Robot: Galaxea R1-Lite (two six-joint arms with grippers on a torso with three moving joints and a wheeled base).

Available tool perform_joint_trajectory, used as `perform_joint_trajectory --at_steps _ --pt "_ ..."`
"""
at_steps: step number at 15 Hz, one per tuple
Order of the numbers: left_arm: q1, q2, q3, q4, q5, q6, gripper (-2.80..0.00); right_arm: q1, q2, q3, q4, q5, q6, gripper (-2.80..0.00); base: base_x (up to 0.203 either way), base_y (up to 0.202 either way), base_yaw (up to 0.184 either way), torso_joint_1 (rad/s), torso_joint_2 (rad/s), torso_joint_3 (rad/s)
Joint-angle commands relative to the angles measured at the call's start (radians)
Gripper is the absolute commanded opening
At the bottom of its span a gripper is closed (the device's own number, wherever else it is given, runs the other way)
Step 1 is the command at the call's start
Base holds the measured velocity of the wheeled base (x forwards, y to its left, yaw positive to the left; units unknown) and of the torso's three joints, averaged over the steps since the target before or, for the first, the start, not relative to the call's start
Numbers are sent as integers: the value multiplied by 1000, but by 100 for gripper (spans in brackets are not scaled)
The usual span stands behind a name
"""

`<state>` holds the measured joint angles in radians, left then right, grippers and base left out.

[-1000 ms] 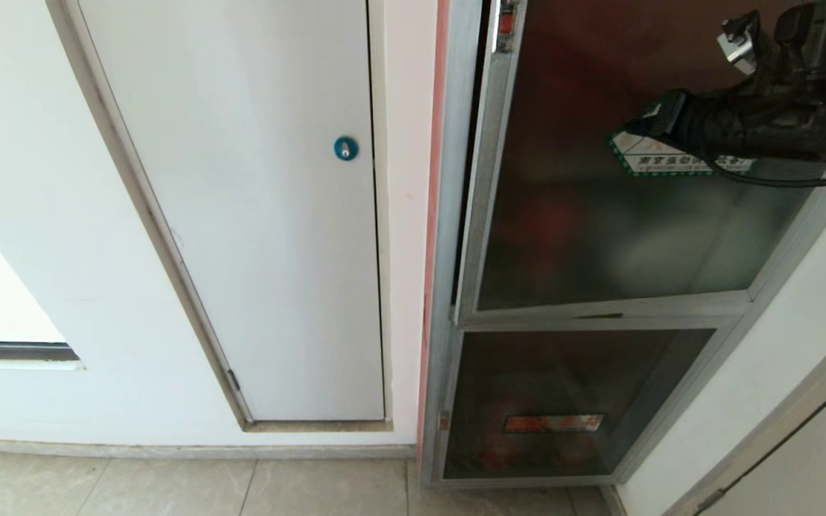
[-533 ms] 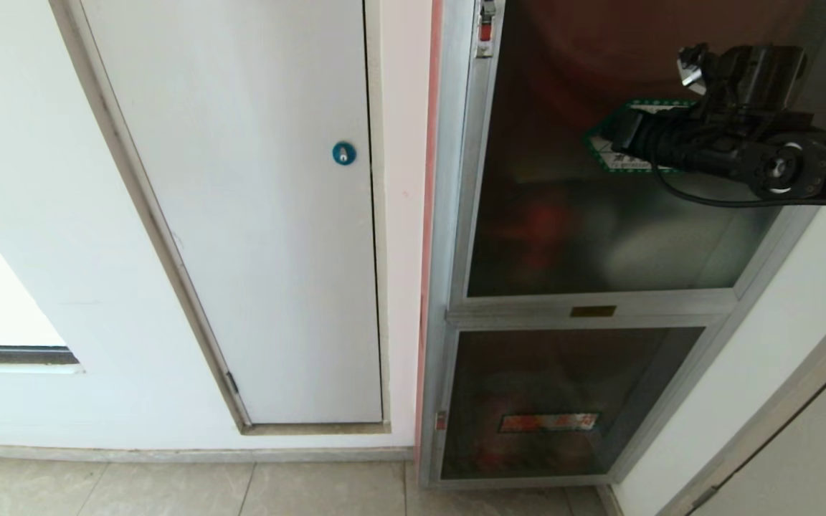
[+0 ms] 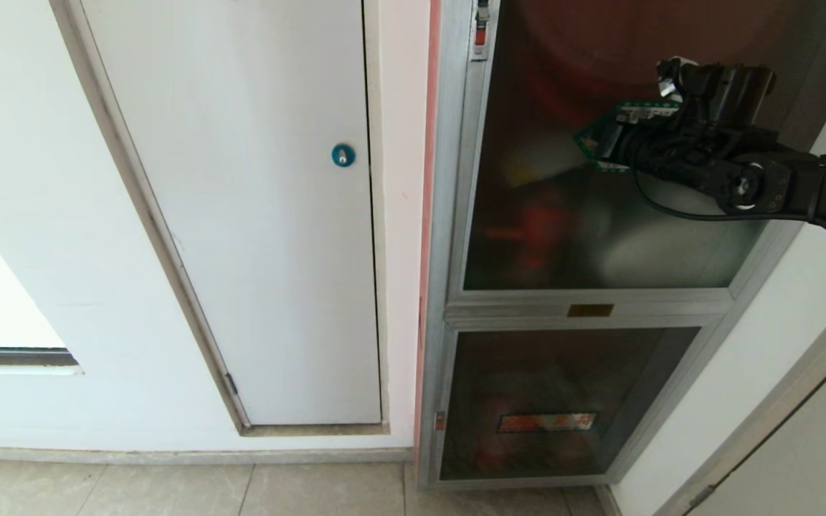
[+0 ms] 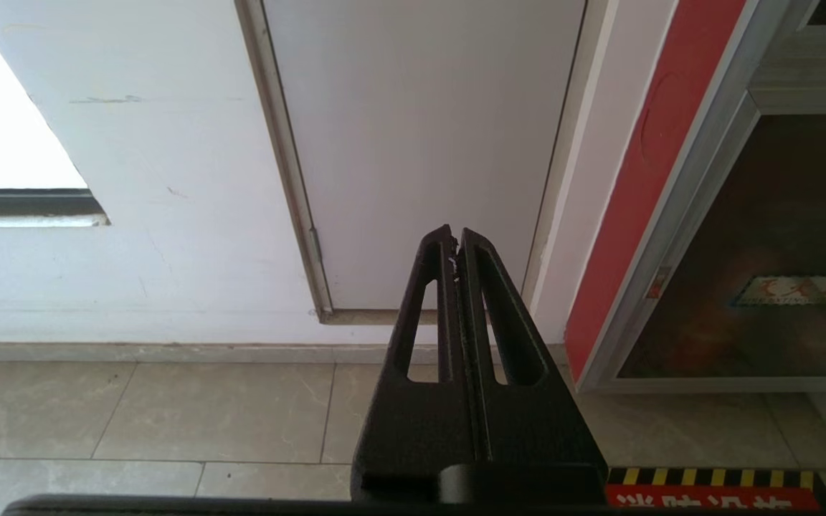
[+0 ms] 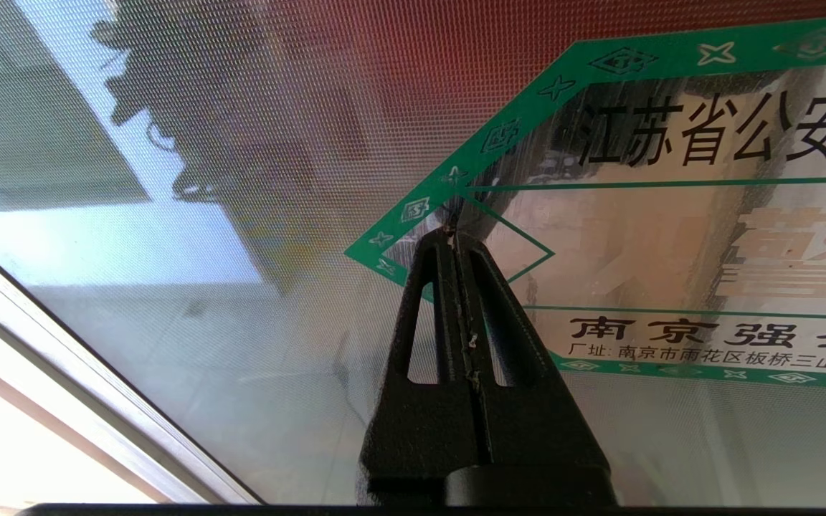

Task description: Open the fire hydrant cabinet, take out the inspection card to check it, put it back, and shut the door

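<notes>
Door [image 3: 599,236] upright (long axis vert.)

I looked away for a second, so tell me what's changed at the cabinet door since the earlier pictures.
The door has swung from ajar to flush in its frame. The right tool, shut, pushed in with it, tips at the sticker. The view also shifted slightly. The left tool, shut, points at the white door, well above the floor. The white panel and lower glass panel look as before.

Dark tinted glass door [image 3: 599,215] (silver frame), green-bordered white sticker [image 5: 671,215], black right gripper [image 5: 454,244]
</notes>
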<state>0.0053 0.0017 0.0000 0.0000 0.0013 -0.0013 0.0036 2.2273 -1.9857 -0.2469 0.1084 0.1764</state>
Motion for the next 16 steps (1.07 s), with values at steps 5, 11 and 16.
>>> perform_joint_trajectory --at_steps 5,11,16 --pt "1 1 2 0 0 0 -280 12 -82 94 8 -1 9 -280 0 0 0 0 0 0" --pt "1 1 2 0 0 0 -280 18 -244 239 7 0 58 -280 0 0 0 0 0 0" --pt "1 1 2 0 0 0 -280 19 -349 328 7 0 63 -280 0 0 0 -1 13 8"
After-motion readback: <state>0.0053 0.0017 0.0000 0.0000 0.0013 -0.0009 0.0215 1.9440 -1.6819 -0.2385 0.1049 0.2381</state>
